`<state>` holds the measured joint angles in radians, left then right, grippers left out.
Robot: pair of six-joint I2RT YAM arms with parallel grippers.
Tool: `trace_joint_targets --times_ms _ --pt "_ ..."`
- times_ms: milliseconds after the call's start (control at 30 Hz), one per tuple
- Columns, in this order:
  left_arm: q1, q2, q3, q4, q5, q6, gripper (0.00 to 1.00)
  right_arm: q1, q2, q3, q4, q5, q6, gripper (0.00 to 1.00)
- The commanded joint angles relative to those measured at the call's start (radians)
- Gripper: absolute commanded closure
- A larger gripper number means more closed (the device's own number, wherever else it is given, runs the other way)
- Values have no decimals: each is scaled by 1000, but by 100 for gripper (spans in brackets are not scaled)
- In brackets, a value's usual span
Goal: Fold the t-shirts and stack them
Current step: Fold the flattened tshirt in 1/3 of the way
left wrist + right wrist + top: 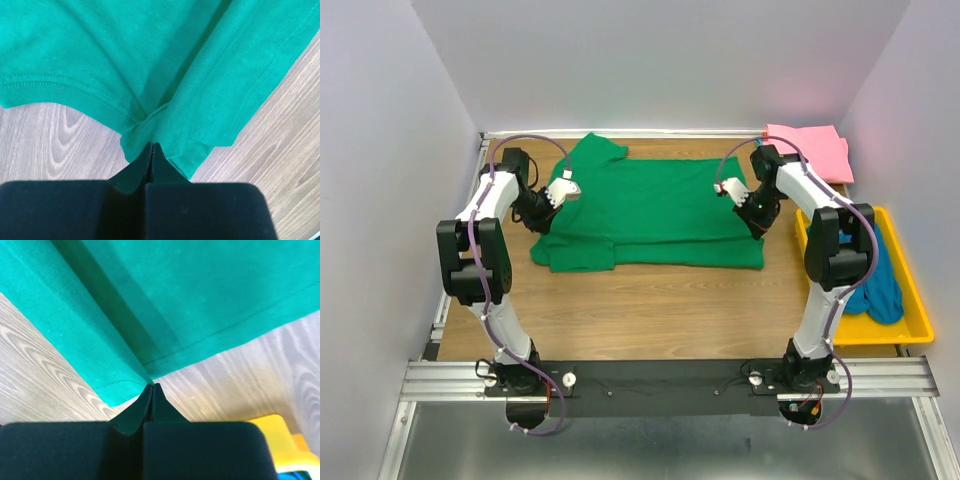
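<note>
Wooden table [650, 300] carries a green t-shirt [650, 205] spread across its middle. At the right, a yellow tray [880, 332] holds a crumpled blue t-shirt [888, 292], and a folded pink t-shirt [815, 150] lies at the far right corner. The left gripper [152, 146] and right gripper [152, 386] are each clamped on the green t-shirt's edge.

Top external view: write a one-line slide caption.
The left gripper and right gripper pinch opposite ends of the green t-shirt on the wooden table.
</note>
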<state>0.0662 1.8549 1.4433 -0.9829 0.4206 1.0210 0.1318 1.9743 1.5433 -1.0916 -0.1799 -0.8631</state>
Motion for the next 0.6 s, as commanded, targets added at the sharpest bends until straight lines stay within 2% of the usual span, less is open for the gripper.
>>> trace_joint_targets --times_ms 0,233,567 --pt "12 -34 17 -22 17 16 100 2 0 70 -42 37 -11 99" --pt "12 -3 75 -26 17 2 100 2 66 139 -47 60 -24 99" --pt "12 82 124 0 10 -33 100 2 130 141 -8 73 -20 100"
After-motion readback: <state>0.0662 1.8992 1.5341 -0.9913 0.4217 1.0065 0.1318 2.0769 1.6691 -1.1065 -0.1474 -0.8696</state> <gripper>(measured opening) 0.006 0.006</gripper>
